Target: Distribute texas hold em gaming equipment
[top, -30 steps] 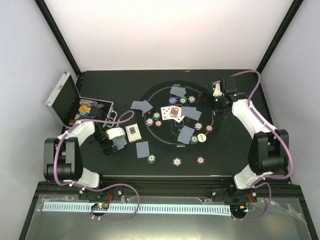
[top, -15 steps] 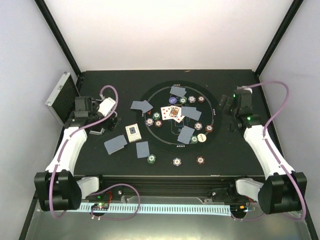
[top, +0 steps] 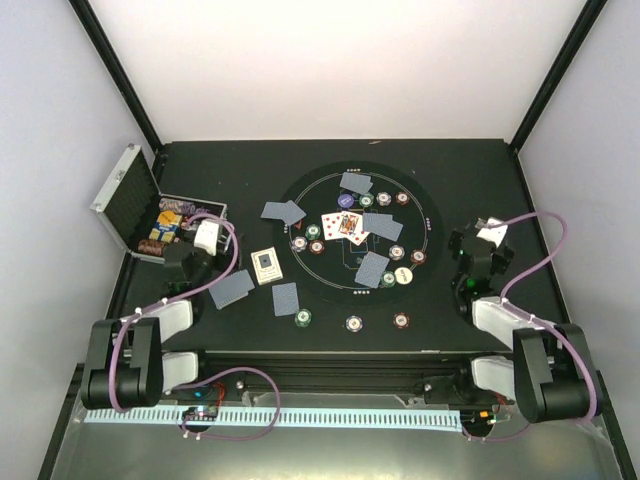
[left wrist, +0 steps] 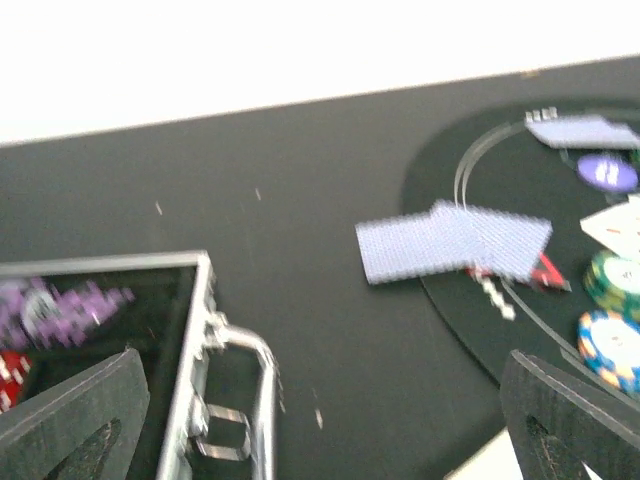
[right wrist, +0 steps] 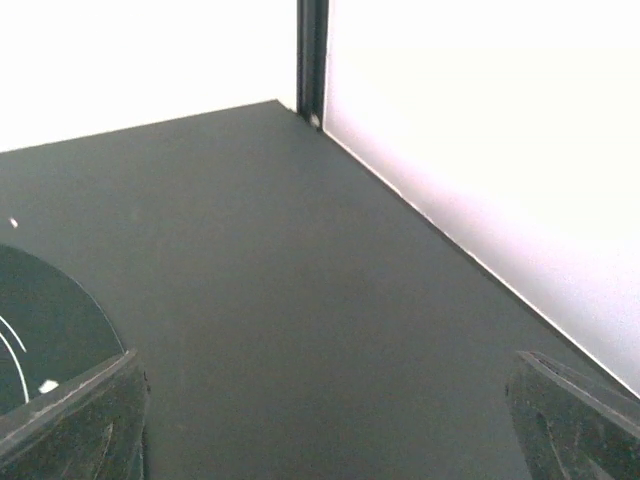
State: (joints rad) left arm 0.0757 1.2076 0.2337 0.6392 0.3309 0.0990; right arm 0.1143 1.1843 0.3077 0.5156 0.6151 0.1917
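Open case (left wrist: 195, 330) just beside left tool (left wrist: 320, 395)

A silver studded case (top: 122, 192) stands open at the left edge of the dark bench (top: 480, 170), its lid tilted outward. A round black mat (top: 322, 272) with white lines lies mid-bench, apart from it.

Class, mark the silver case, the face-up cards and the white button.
silver case (top: 122, 192), top view, open lid.
face-up cards (top: 343, 225), top view, middle of fan.
white button (top: 403, 276), top view, centre.
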